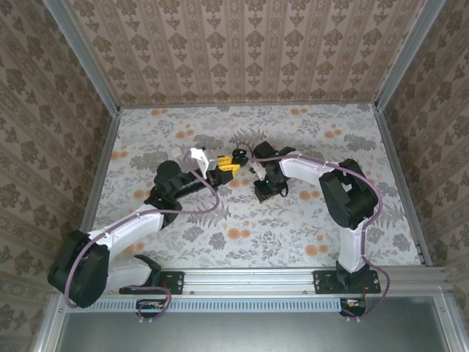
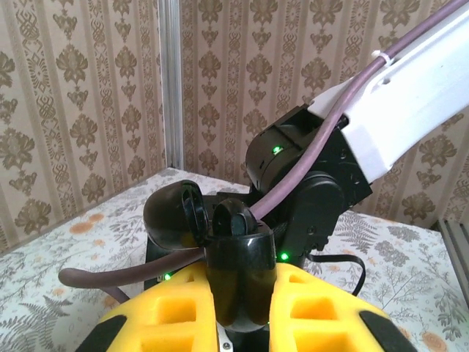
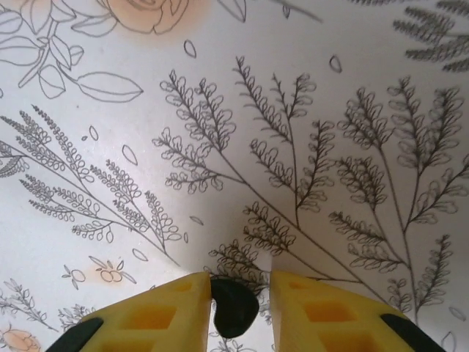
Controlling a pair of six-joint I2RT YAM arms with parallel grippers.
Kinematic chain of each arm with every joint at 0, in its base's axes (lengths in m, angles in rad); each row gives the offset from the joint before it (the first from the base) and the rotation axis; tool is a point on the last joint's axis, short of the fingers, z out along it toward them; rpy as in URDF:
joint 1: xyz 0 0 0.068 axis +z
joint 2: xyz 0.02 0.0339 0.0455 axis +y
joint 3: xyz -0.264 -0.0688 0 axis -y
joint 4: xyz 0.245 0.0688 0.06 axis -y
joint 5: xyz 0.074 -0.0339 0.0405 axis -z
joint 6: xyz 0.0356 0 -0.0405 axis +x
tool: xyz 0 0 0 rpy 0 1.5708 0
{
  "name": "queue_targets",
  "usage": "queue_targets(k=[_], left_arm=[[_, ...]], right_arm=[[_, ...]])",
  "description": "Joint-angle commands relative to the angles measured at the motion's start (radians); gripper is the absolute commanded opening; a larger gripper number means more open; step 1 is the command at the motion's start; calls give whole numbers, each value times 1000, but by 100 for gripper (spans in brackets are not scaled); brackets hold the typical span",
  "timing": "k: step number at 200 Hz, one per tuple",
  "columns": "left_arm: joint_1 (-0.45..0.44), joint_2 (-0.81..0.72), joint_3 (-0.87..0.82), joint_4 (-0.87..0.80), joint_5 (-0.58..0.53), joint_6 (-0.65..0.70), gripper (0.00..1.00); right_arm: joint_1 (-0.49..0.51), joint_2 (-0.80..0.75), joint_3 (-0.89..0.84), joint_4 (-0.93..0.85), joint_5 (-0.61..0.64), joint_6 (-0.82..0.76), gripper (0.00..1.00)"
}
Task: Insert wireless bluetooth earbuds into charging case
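Left gripper (image 2: 239, 282): clamped on case (image 2: 236, 257) (lid (image 2: 174, 216) up), right arm (image 2: 322, 169) close behind. Right gripper (image 3: 239, 282): narrowly parted, earbud (image 3: 233, 309) between fingers (image 3: 168, 312) over floral cloth (image 3: 293, 110); cannot tell whether gripped.

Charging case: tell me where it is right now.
The glossy black plastic charging case, lid open, sits clamped between the left pincer's yellow fingers, bottom centre of the left wrist view, with the right arm close behind.

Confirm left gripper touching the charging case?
Touching. Left wrist view: charging case sits pinched between both yellow fingers of the left gripper, no gap.
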Motion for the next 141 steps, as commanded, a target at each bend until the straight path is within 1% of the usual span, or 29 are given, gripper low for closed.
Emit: queue_targets(k=[1,9,14,38,72,97,123,141], left_arm=[[-20,-61,-5,-68,-39,56,0],[-24,-82,-6,-97,-52,76,0],[-28,-99,-7,-117,-58,87,0],[-38,-170,-17,-199,-92,131,0],[-43,-247,-34,-279,-117,164,0],[-44,-273,-58,-280,-130,177,0],[-44,-266,-49,-289,-124,194,0],[-44,-263,-31,-311,-109,204,0]], right_arm=[[6,-43,10,-47,-33,8,33],[7,-55,17,-50,-24,39,38],[7,-66,20,-49,-18,61,39],[7,-119,25,-44,2,185,42],[7,-198,-43,18,18,433,43],[17,-246,-139,106,17,608,43],[41,-267,-210,158,52,699,45],[43,-253,-233,196,45,731,46]])
